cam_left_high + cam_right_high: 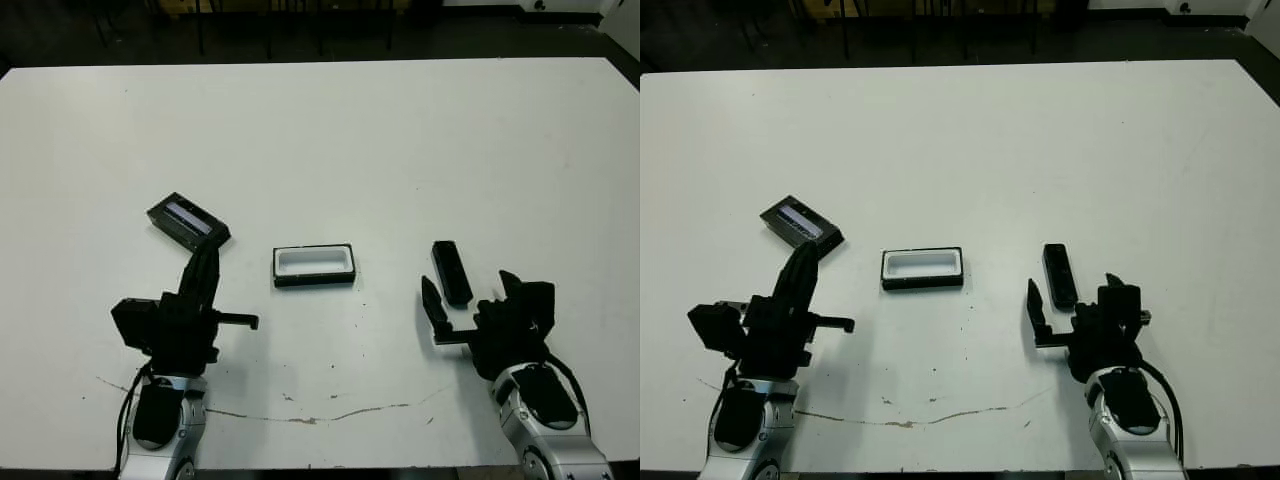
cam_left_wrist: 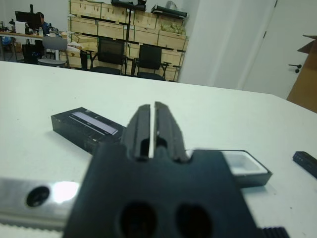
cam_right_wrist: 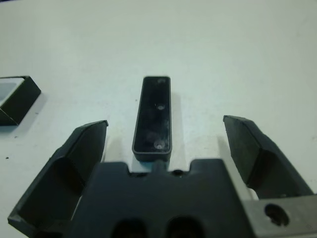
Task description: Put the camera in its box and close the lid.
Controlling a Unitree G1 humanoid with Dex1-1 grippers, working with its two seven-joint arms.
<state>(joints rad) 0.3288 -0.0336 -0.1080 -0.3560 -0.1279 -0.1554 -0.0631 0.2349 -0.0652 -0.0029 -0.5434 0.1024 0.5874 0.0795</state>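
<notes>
Our right claw (image 1: 472, 298) is spread around the camera (image 1: 452, 271), ungrasped beside the empty box (image 1: 314, 265); our left claw (image 2: 153, 124), pressed together, is still near the lid (image 1: 188, 221).

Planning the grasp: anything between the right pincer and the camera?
No. Bare table separates the open right pincer from the camera, shown in the right wrist view.

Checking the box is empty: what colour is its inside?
White, inside the black box; nothing in it. Left eye view shows it best.
</notes>
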